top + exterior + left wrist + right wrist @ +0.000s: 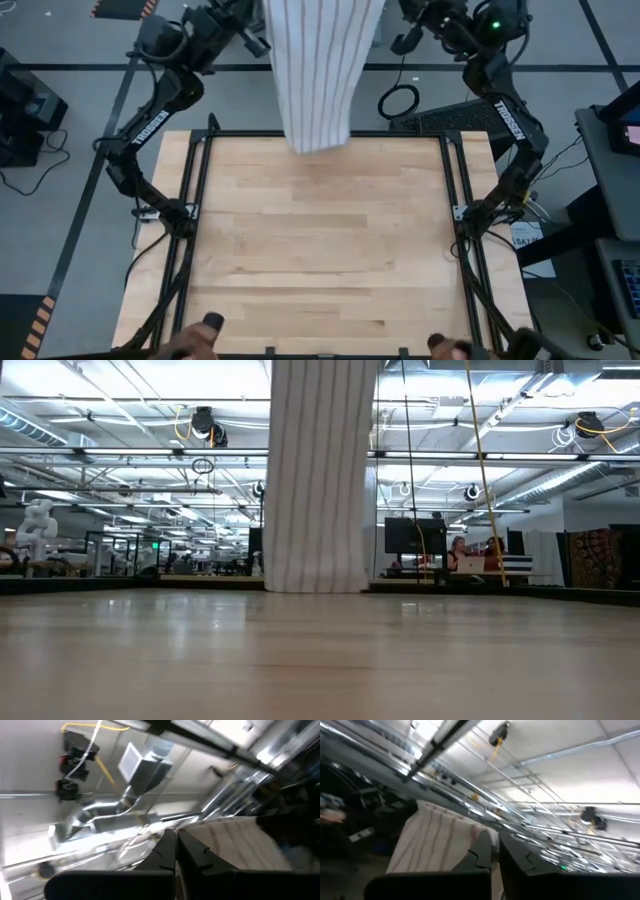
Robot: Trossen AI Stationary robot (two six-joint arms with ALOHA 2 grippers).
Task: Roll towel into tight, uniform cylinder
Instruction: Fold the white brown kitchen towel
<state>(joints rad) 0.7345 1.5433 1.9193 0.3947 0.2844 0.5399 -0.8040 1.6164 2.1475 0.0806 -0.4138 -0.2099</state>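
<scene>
The towel's (320, 70) top is cut off by the upper edge in the high view, so where it is gripped can't be seen there, and the same goes for the low view, where only a hanging column is shown, bottom hem near the table's (320, 250) far edge. Whether that hem touches the wood can't be told. Both wrist views are smeared with blur. Two people (475, 555) behind the table are too small to make out.
</scene>
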